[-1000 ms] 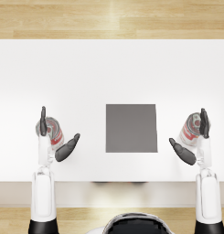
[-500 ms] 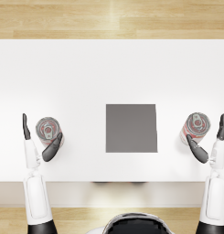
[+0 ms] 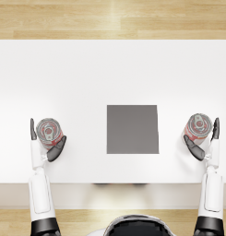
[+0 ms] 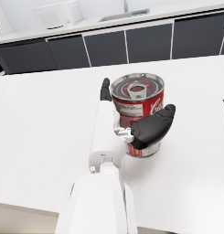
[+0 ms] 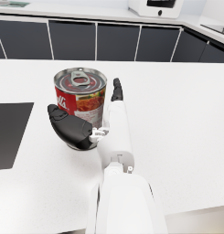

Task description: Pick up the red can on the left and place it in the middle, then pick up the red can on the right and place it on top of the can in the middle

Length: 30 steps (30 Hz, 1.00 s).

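- Step in hand: the first pick. My left hand (image 3: 44, 144) brackets the left red can (image 3: 49, 132), which stands upright on the white table (image 3: 110, 73), well to the left of the grey mat (image 3: 132, 129).
- Left hand state: in the left wrist view the thumb lies across the can's near side and the fingers (image 4: 105, 89) rise at its left side. The hand is spread around the can. I cannot tell whether it presses the wall firmly, and the can's base is on the table, so I do not count it as held.
- My right hand (image 3: 205, 140) is placed the same way about the right red can (image 3: 199, 126), which stands upright on the table, right of the mat. That hand is spread too, thumb in front, fingers at the can's right side.
- Next move, as I judge it: close the left hand on its can, lift it straight up, carry it over the mat and set it down upright at the centre.
- The right can is lifted and carried toward the mat at the same time.
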Available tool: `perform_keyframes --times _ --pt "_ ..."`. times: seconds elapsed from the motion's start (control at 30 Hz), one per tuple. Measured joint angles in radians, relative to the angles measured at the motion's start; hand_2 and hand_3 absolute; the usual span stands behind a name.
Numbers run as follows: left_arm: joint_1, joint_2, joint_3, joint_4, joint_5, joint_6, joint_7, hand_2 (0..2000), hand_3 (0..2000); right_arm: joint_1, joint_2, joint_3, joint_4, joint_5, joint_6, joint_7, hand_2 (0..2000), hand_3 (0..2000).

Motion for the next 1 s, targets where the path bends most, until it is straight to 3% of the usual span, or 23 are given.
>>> perform_keyframes --times 0.4,0.43,0.47,0.5,0.57,0.6,0.77,1.0 --pt "0.065 0.014 0.026 0.153 0.0 -0.003 -0.001 0 0 0.101 -0.024 0.026 -0.174 0.0 0.015 0.0 0 0" --pt "0.069 0.015 0.027 0.159 0.0 -0.004 -0.001 0 0 0.106 -0.026 0.027 -0.179 0.0 0.017 0.001 1361 327" --pt "0.071 0.016 0.027 0.162 0.0 -0.005 -0.001 1361 327 0.107 -0.027 0.027 -0.181 0.0 0.047 0.0 2000 653" --pt "0.071 0.017 0.024 0.161 0.0 -0.018 0.0 2000 653 0.107 -0.028 0.025 -0.182 0.0 0.074 -0.002 2000 980" --pt "0.068 0.02 0.019 0.154 0.0 -0.048 0.003 2000 1307 0.105 -0.032 0.023 -0.178 0.0 0.075 0.0 2000 1520" --pt "0.066 0.022 0.017 0.145 0.0 -0.046 0.001 2000 1520 0.103 -0.033 0.022 -0.173 0.0 0.062 0.003 2000 1520" --pt "0.055 0.029 0.062 -0.012 0.0 -0.044 -0.003 2000 1520 0.09 -0.041 0.03 -0.055 0.0 0.061 0.007 2000 1520" --pt "0.13 0.067 0.281 -0.136 0.0 -0.061 -0.003 2000 1520 0.108 -0.053 0.102 0.177 0.0 0.07 0.007 2000 1520"
